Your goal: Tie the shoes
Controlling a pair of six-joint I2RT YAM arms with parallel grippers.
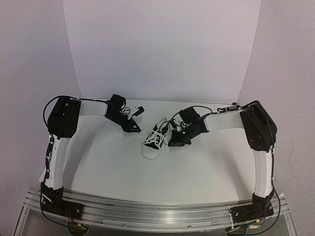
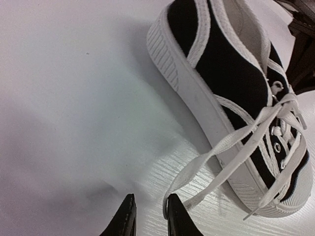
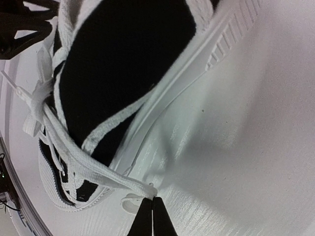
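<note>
The black canvas sneaker (image 1: pixel 153 143) with white toe cap and sole lies mid-table, toe toward me. In the left wrist view the shoe (image 2: pixel 221 73) fills the upper right, and a looped white lace (image 2: pixel 231 140) runs down to my left gripper (image 2: pixel 149 200). The jaws stand a little apart, with the loop's end against the inner side of the right finger (image 2: pixel 174 216). My right gripper (image 3: pixel 152 199) is shut on the end of another lace (image 3: pixel 88 167) beside the shoe's sole (image 3: pixel 162 113). From above, the left gripper (image 1: pixel 134 128) is left of the shoe and the right gripper (image 1: pixel 173 141) is right of it.
White backdrop panels stand behind and at the sides of the table (image 1: pixel 113 167). An aluminium rail (image 1: pixel 157 214) runs along the near edge with both arm bases on it. The right arm's black body (image 2: pixel 301 49) shows just beyond the shoe.
</note>
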